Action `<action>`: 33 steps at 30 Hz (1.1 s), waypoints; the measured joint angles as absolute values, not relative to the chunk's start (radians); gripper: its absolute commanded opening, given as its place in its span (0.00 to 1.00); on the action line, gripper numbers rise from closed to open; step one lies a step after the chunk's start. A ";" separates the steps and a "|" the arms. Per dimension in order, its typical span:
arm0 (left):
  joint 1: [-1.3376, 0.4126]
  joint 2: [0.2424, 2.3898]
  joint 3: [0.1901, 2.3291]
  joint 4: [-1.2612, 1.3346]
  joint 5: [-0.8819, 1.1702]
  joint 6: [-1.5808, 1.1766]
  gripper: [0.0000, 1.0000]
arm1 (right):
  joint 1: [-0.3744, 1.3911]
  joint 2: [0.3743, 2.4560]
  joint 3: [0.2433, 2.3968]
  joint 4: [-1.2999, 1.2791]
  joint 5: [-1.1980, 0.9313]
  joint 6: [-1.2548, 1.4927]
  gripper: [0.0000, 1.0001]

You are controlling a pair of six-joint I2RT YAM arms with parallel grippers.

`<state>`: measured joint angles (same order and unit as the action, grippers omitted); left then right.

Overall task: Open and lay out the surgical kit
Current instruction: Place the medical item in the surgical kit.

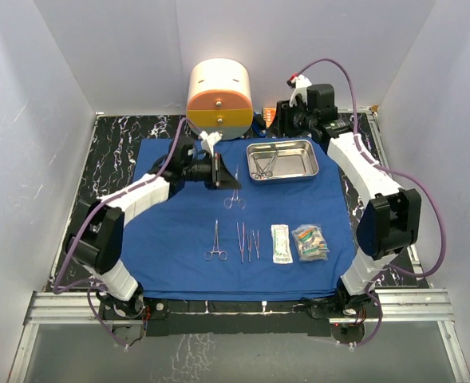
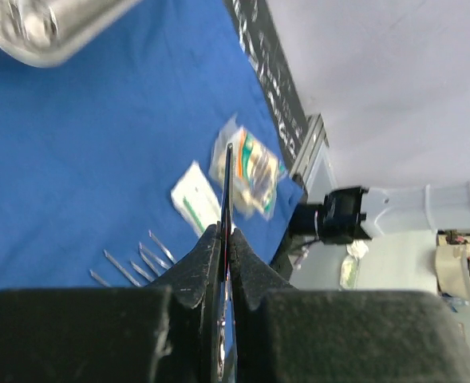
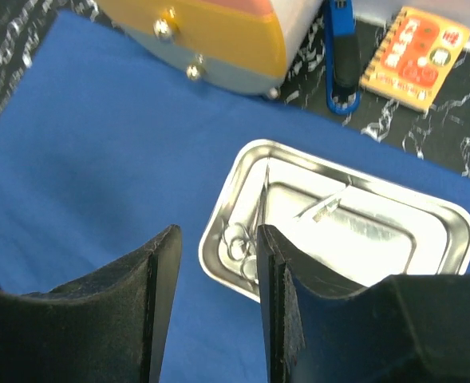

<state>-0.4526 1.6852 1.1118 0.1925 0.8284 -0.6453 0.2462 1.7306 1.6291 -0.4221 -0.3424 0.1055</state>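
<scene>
The royal-blue cloth (image 1: 179,255) lies spread flat on the table. The steel tray (image 1: 306,170) stands at its back right and has ring-handled instruments (image 1: 265,163) in it. My left gripper (image 1: 223,172) is shut on a thin ring-handled instrument (image 1: 235,198), held well above the cloth left of the tray. In the left wrist view (image 2: 226,231) its blade (image 2: 228,179) sticks out edge-on. Forceps (image 1: 215,243), tweezers and scalpels (image 1: 248,242) and two clear packets (image 1: 280,243) (image 1: 310,242) lie in a row at the front. My right gripper (image 3: 219,231) is open and empty above the tray's (image 3: 426,219) left edge.
The round cream-and-orange drawer container (image 1: 219,100) stands at the cloth's back edge. The small orange box (image 3: 414,56) and a blue object (image 3: 342,56) lie behind the tray. White walls close in three sides.
</scene>
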 measured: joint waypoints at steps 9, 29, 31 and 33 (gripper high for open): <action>-0.509 1.543 0.817 0.191 0.829 -0.690 0.00 | 0.197 1.652 1.422 -0.410 -0.374 0.030 0.41; -0.402 1.295 0.549 -0.027 0.795 -0.499 0.00 | 0.147 1.502 1.330 -0.366 -0.369 -0.018 0.41; -0.379 1.291 0.537 -0.045 0.797 -0.479 0.00 | 0.147 1.502 1.327 -0.369 -0.370 -0.019 0.41; -0.364 1.291 0.527 -0.048 0.802 -0.469 0.00 | 0.147 1.502 1.327 -0.366 -0.372 -0.020 0.41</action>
